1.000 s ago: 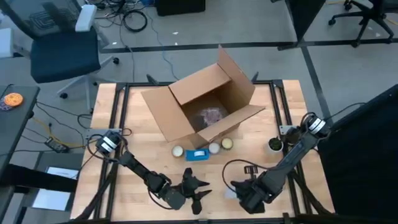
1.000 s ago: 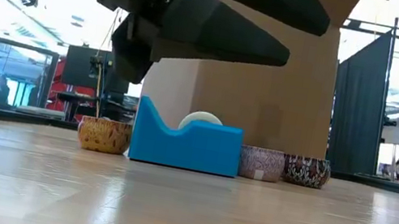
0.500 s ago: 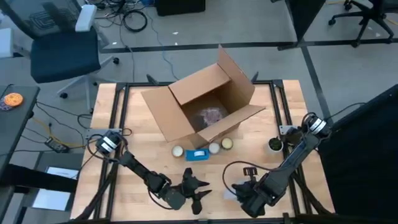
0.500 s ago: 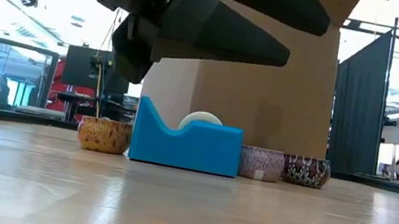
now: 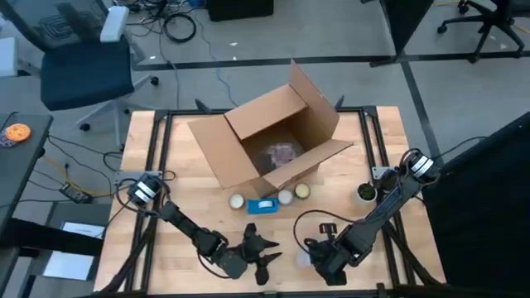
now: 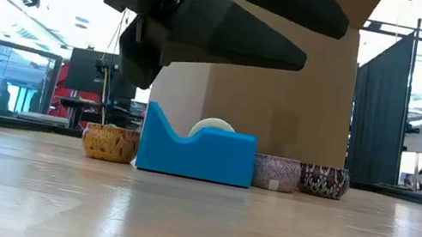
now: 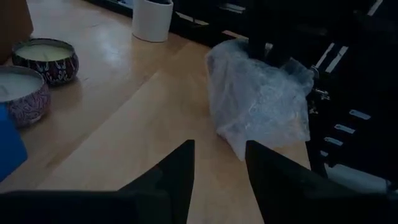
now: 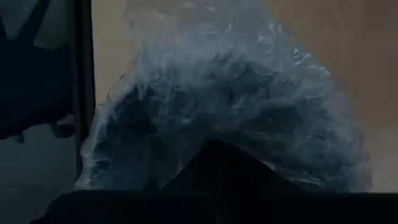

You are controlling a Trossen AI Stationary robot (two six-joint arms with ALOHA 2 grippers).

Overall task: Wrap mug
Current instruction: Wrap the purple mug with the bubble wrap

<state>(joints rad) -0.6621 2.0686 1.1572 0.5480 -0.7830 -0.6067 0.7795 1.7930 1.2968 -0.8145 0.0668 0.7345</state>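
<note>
A crumpled sheet of clear bubble wrap [image 7: 261, 99] is held bunched up above the table near its front edge, to the right of centre. My right gripper [image 5: 319, 257] is over it and shut on it; in the right wrist view the bubble wrap [image 8: 230, 93] fills the picture. A white pot with a small plant stands upright on its base at the table's right side, apart from both grippers, and shows in the left wrist view. My left gripper [image 5: 267, 252] hovers open just left of the wrap, its fingers [image 7: 219, 149] pointing toward it with nothing between them. My right gripper holds the bubble wrap by its bunched top [image 7: 264, 59], coming from above. The fingers are sunk in the wrap, so the exact hold is hidden. The wrap hangs in a loose heap below them, and its lower edge [image 7: 249, 140] hangs clear of the table.
An open cardboard box [image 5: 269, 141] with wrapped goods inside stands at the table's far middle. In front of it are a blue tape dispenser [image 5: 263, 206] and three candle tins [image 5: 237, 200], [image 5: 286, 197], [image 5: 302, 190]. Bare wood lies between these and the grippers.
My right gripper has shifted a little toward the table's left with the bubble wrap still in its hold.
</note>
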